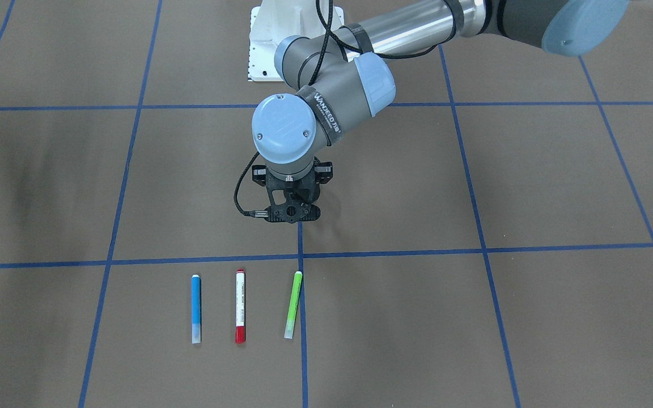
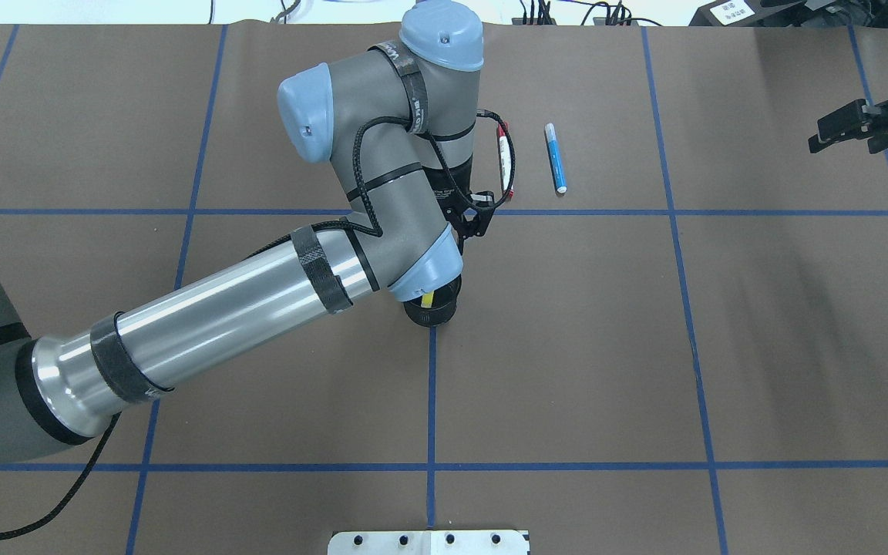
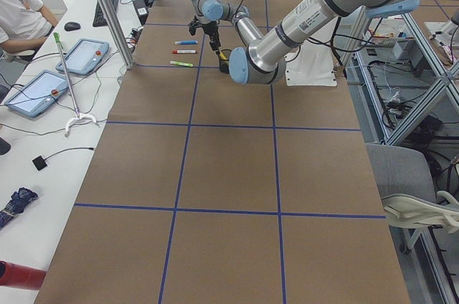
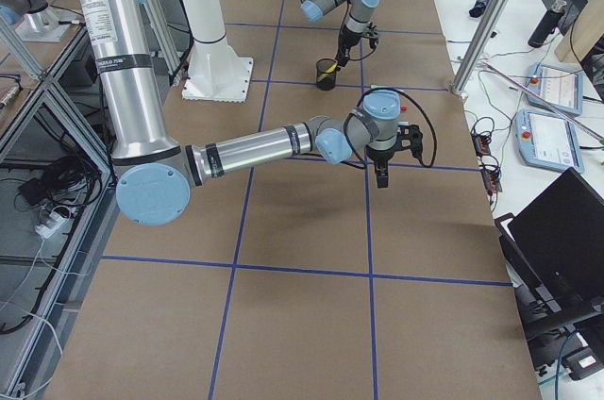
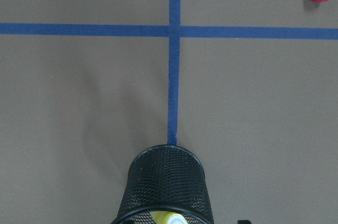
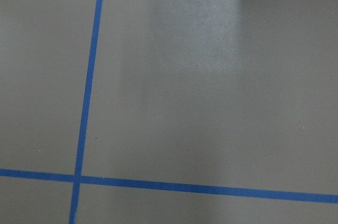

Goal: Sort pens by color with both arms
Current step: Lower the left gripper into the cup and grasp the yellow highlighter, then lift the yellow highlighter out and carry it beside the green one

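Three pens lie side by side on the brown table: the blue pen (image 1: 196, 309) (image 2: 556, 158), the white pen with red ends (image 1: 240, 306) (image 2: 504, 162) and the light green pen (image 1: 293, 304). The yellow pen (image 2: 428, 298) (image 5: 170, 217) stands inside the black mesh cup (image 2: 432, 308) (image 5: 166, 187). My left gripper (image 1: 292, 212) hangs directly over that cup; its fingers are partly open, but I cannot tell whether they are moving. My right gripper (image 2: 849, 127) hovers far off at the table's side over bare table, its jaws unclear.
Blue tape lines (image 1: 301, 238) divide the table into squares. The white pedestal base (image 1: 270, 45) sits at the robot's edge. In the left side view, tablets (image 3: 82, 57) and a seated person are on a bench beside the table.
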Controlling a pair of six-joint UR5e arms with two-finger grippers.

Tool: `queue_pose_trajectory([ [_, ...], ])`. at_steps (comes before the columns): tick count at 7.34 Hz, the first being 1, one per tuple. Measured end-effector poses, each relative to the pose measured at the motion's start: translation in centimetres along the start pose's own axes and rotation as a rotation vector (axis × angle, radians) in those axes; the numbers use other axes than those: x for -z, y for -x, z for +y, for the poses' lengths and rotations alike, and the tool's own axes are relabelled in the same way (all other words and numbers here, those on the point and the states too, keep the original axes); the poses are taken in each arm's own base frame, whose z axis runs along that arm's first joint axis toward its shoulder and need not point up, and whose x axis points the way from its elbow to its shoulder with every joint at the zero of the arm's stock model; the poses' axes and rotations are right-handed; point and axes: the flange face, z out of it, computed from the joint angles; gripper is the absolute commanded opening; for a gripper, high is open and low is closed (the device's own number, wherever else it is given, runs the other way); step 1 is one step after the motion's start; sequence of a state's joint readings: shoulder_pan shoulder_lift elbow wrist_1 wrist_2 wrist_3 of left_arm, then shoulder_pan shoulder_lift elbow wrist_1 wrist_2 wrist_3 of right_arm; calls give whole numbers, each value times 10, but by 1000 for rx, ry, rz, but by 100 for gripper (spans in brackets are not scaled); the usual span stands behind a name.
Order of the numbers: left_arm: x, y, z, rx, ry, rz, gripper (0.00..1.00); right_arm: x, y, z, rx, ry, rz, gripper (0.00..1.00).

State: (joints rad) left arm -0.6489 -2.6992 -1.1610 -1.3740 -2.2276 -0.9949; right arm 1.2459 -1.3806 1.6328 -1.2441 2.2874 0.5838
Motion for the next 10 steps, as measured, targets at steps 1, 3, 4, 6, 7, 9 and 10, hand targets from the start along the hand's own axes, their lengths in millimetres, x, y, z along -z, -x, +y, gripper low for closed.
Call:
queue_pose_trajectory([
  [1,-1,1,-1,-5,1,-4,46,0,1,0,1,-1,-1,99],
  [3,-1,1,0,-7,2,-6,3,1,2,0,2,-2,-1,99],
  [4,-1,2,0,-6,2,-7,0,1,2,-1,2,-3,-2,99],
  [6,-1,3,-1,-3,-1,-14,0,3,3,-2,3,-6,-3,99],
  [7,8,3,3,0,-5,-15,0,4,4,-3,3,-8,-4,99],
  [9,56,10,21,11,-27,-4,0,5,6,-4,5,-12,-6,99],
  [10,88,18,31,15,-52,15,0,6,7,-5,7,-15,-4,99],
])
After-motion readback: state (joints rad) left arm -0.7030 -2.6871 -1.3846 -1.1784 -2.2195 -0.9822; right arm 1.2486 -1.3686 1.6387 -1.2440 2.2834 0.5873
